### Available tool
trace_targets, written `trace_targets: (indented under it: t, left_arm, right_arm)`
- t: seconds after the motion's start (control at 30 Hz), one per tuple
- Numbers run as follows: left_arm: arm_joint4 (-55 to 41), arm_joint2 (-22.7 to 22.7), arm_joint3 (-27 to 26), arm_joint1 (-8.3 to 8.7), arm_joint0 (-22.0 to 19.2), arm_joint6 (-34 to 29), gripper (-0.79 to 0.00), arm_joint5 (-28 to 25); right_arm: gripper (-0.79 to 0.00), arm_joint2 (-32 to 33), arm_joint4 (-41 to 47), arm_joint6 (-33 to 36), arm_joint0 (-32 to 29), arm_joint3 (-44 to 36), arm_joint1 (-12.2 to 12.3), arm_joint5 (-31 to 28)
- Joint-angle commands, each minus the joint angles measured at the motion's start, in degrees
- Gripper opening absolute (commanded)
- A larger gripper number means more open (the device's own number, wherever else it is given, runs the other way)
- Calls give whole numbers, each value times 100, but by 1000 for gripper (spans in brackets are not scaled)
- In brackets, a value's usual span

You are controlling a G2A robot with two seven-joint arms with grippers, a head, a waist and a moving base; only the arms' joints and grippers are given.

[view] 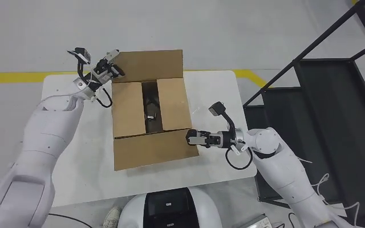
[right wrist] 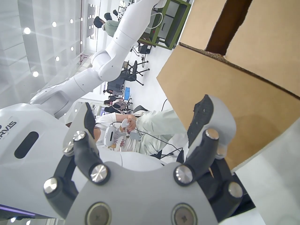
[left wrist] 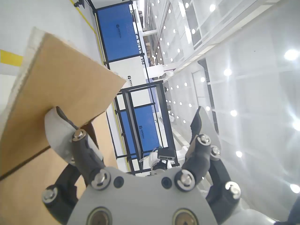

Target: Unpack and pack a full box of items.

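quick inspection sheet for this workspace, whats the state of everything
surface: white table, box standing on it
job's things: cardboard box, outer flaps spread, inner flaps folded nearly shut; dark items in the gap
clutter: nothing seen
pincers: left pincer open at far flap's corner; right pincer open at near flap's corner
cables: black cable loop at each wrist
surroundings: yellow floor line, dark metal steps

Top looks down; wrists close, sideways (sharing box point(view: 128, 108)).
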Motion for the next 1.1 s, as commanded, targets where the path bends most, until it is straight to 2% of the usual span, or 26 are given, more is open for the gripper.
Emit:
trace_targets:
  t: [0.0, 0.13, 0.33, 0.47, 0.57, 0.67, 0.87, 0.97, 1.07]
  left_arm:
    - [294, 115, 344, -78, -172, 236, 0, -68]
    - [1174, 387, 871, -222, -444, 920, 0, -374]
    - [2111, 747, 1213, -427, -548, 1423, 0, -409]
    - [2311, 827, 1368, -523, -624, 1390, 0, -167]
    - [2346, 832, 1454, -560, -672, 1127, 0, -119]
    - [2369, 800, 1554, -564, -742, 852, 0, -165]
    - [1971, 466, 1758, -522, -860, 1101, 0, -325]
    - [1663, 214, 1834, -436, -916, 1056, 0, -544]
    - [1392, -54, 1915, -285, -926, 796, 0, -768]
  right_arm:
    - [0, 24, -5, -7, -23, -5, 7, -6]
    - [0, 75, -23, -9, -71, -1, 25, -25]
    - [0, 95, -140, -56, -96, -27, 40, -50]
    - [0, 74, -186, -66, -87, -53, 45, -50]
    - [0, 59, -209, -45, -78, -86, 50, -35]
    - [0, 47, -215, 6, -75, -125, 57, -26]
    - [0, -26, -230, 3, -37, -204, 57, 10]
    - [0, -124, -428, -197, 72, -216, 36, 73]
    - [0, -350, -1055, -556, 285, -280, -5, 345]
